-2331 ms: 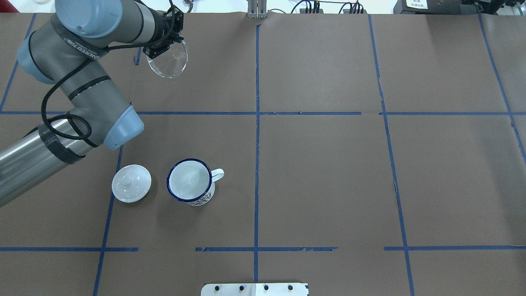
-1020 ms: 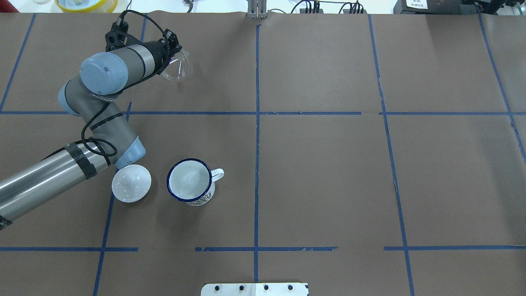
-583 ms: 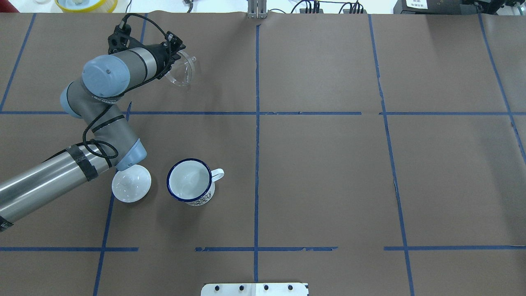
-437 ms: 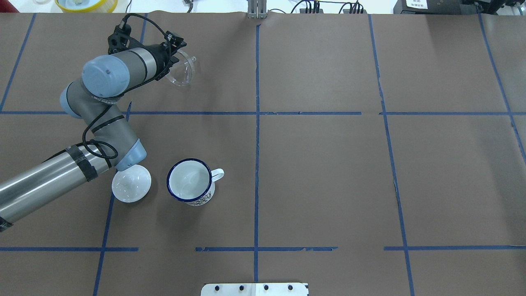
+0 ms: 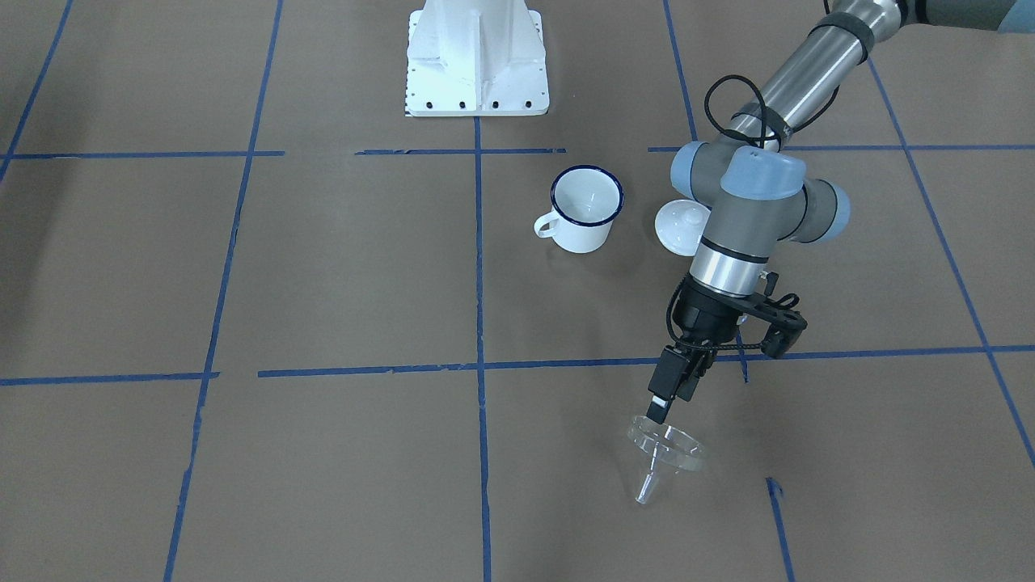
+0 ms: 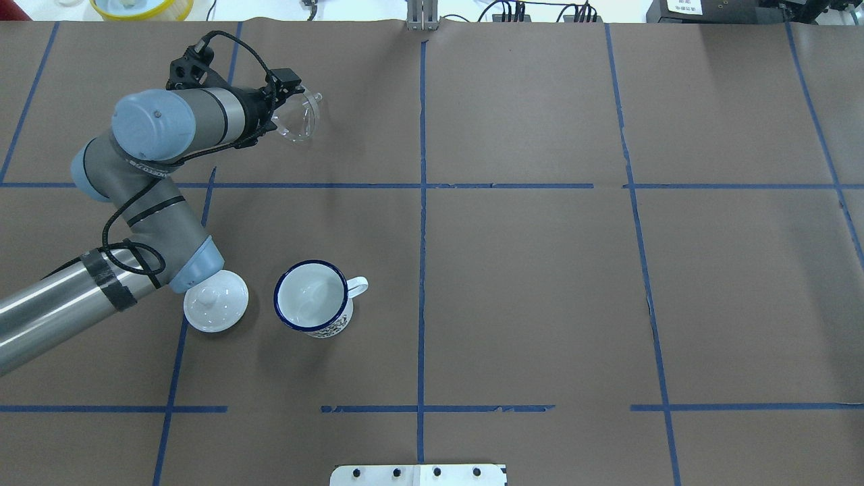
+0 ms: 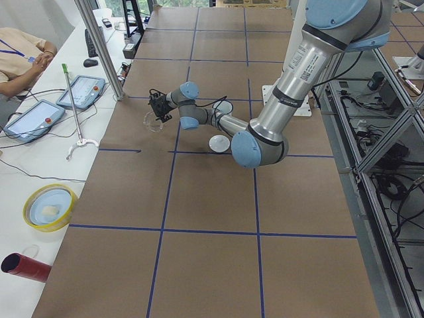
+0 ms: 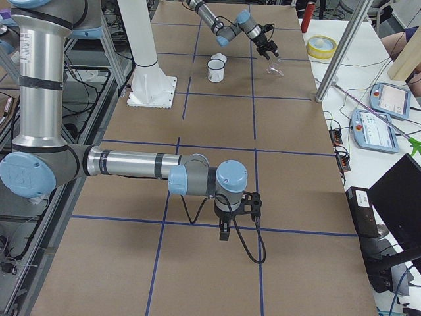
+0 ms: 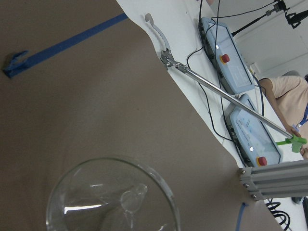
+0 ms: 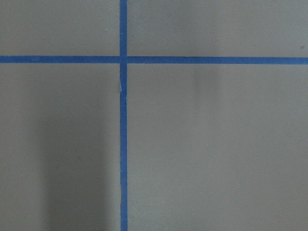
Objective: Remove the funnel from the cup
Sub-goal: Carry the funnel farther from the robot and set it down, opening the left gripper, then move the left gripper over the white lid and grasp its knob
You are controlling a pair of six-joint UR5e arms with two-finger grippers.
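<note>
The clear funnel (image 6: 298, 120) lies tipped on the brown table at the far left, well away from the cup. In the front view (image 5: 665, 453) its spout points toward the camera. The white cup with a blue rim (image 6: 312, 298) stands upright and empty near the front left. My left gripper (image 5: 661, 408) hovers just behind the funnel's rim and looks open. The left wrist view shows the funnel's rim (image 9: 110, 197) with no fingers on it. My right gripper (image 8: 225, 234) shows only in the right side view, low over bare table; it is open.
A white domed lid (image 6: 216, 300) lies left of the cup, next to my left arm's elbow. The robot's white base plate (image 5: 477, 61) sits at the table's near edge. A yellow bowl (image 6: 142, 7), teach pendants (image 9: 226, 53) and cables lie beyond the far edge.
My left arm brought the funnel down onto the far-left table, where it tipped over. The arm has since drawn back to the left while the funnel stayed put.
</note>
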